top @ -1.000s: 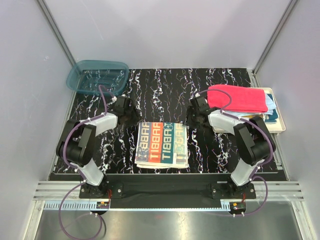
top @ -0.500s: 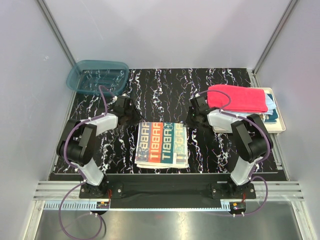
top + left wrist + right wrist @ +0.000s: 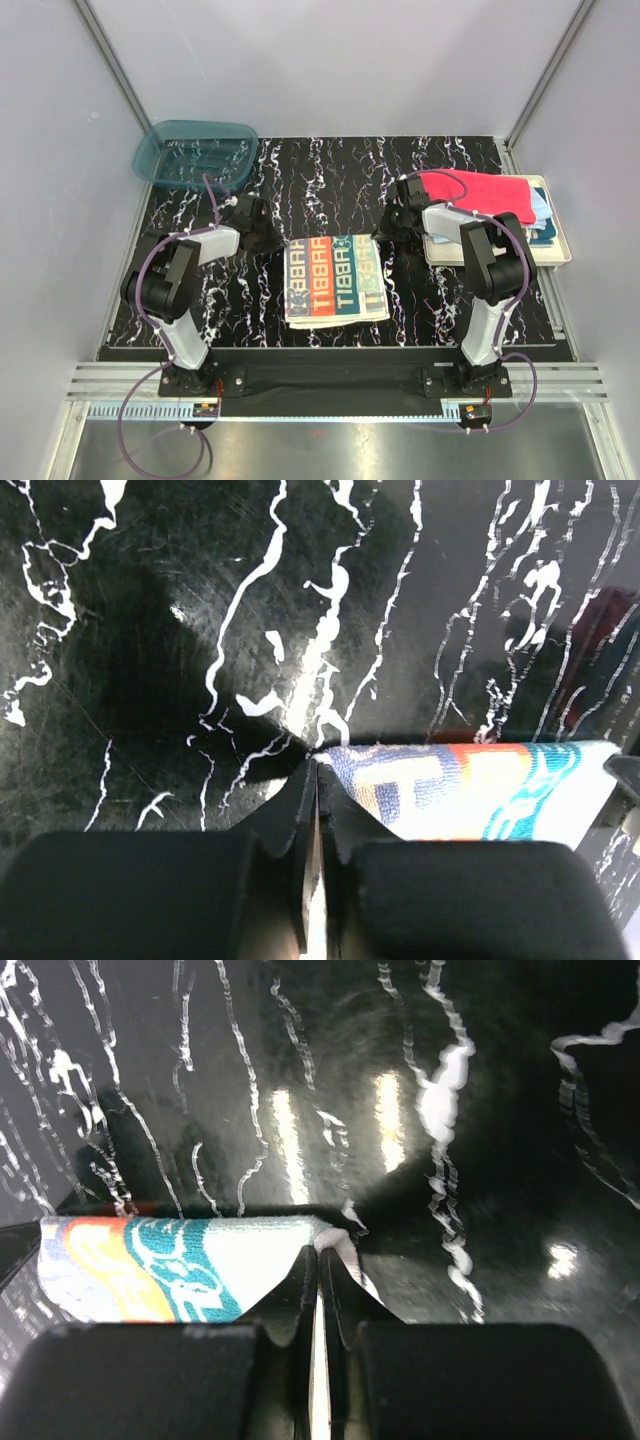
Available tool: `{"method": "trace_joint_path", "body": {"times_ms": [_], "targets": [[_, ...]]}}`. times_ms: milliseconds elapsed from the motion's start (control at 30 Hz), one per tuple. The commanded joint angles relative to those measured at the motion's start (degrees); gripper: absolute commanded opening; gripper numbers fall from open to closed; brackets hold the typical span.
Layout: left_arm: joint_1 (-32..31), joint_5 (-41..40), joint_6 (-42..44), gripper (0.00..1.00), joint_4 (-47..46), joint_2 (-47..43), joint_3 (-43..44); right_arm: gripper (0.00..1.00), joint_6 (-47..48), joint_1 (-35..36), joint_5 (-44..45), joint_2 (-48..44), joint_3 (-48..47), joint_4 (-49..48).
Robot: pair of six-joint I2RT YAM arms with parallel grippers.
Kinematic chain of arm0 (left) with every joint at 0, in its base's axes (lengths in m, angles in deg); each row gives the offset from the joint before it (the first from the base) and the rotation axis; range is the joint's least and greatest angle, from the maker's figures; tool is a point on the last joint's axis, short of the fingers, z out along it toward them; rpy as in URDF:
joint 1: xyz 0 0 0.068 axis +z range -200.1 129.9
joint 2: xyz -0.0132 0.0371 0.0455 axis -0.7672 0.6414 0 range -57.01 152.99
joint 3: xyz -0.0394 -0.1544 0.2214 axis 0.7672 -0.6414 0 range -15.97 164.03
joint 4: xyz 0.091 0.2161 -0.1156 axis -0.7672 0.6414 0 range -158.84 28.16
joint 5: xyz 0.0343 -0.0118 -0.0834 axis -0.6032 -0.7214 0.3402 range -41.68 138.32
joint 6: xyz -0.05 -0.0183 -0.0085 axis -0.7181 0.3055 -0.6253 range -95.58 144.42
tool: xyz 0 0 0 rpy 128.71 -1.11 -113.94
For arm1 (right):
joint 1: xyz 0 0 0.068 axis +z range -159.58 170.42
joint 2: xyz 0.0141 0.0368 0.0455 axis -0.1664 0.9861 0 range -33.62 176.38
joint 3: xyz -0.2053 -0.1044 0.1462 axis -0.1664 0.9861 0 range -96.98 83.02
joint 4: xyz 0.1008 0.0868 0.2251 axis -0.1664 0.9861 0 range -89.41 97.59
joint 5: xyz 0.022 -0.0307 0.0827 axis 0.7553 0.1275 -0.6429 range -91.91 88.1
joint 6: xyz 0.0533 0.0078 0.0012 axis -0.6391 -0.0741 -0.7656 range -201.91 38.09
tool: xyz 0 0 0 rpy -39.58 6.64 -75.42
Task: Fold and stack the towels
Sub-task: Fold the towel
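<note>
Pinching the lettered towel (image 3: 335,280) at its far corners, I see my left gripper (image 3: 312,770) and right gripper (image 3: 320,1256) both clamped on cloth.

The towel (image 3: 334,280) at the centre of the frame is white with red, orange and teal lettered stripes. The table (image 3: 330,180) is black with white marble veins. At upper left the bin (image 3: 190,152) is translucent teal. At right, a red-pink towel (image 3: 480,196) tops light blue cloth on a cream tray (image 3: 558,235).
</note>
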Motion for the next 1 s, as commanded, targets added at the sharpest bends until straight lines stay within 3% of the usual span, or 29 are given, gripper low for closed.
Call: {"method": "trace_joint_path", "body": {"times_ms": [0, 100, 133, 167, 267, 600, 967], "targets": [[0.2, 0.0, 0.1, 0.05, -2.6, 0.3, 3.0, 0.07, 1.6, 0.0, -4.3, 1.6, -2.6, -1.6], [0.2, 0.3, 0.7, 0.18, -2.1, -1.6, 2.8, 0.17, 1.4, 0.0, -2.2, 1.1, -1.9, -1.4], [0.2, 0.2, 0.8, 0.36, -1.8, -2.3, 2.7, 0.23, 1.5, 0.0, -1.1, 0.4, -1.7, -1.1], [0.3, -0.1, 0.8, 0.41, -1.6, -3.1, 2.5, 0.26, 1.9, -0.1, 0.2, 0.1, -1.7, 0.0], [0.2, -0.4, 1.7, 0.48, -0.7, -6.4, 1.6, 0.32, 2.4, 0.0, 3.9, -2.0, -1.7, 2.1], [-0.4, 3.4, 4.6, 0.52, -1.9, -8.5, -2.8, 0.4, 4.7, 0.3, 7.7, -6.2, 0.2, 1.7], [-3.3, -1.1, 8.6, 0.52, 4.1, -0.1, 5.4, 0.43, 7.4, 3.3, 12.4, -4.6, -0.2, 3.1]]}}
